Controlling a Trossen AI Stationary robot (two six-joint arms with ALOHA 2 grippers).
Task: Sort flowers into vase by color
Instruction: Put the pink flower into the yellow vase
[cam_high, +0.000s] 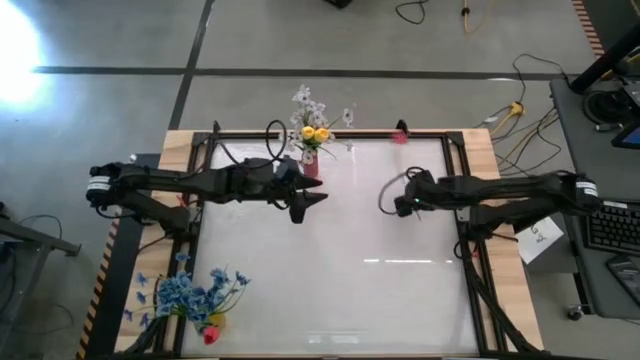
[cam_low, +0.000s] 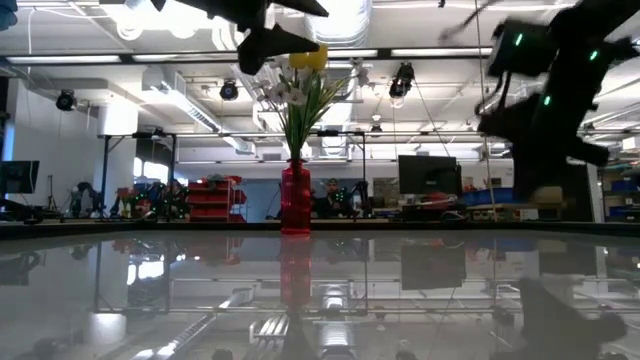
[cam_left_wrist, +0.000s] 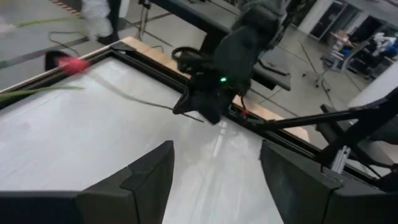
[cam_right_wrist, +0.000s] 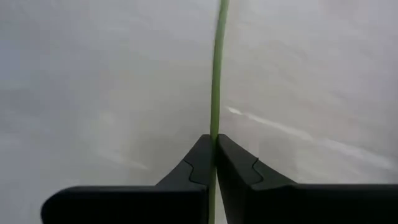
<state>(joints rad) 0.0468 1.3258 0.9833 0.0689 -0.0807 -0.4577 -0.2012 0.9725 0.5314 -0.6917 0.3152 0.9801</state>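
The right gripper (cam_right_wrist: 214, 146) pinches a stem (cam_right_wrist: 217, 68), likely bound for a vase (cam_high: 311, 168) at 12 o'clock; left gripper (cam_left_wrist: 214, 168) waits open.

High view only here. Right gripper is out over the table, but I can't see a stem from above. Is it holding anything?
Observer: Yes. In the right wrist view the right gripper is shut on a thin green stem.
Operator: Which flower?
Observer: Probably the pink one. In the left wrist view the stem runs from that gripper toward a pink-red bud, but the join is blurred.
Operator: Left gripper carrying anything?
Observer: No. Its own wrist view shows the left gripper open, with nothing between the fingers.
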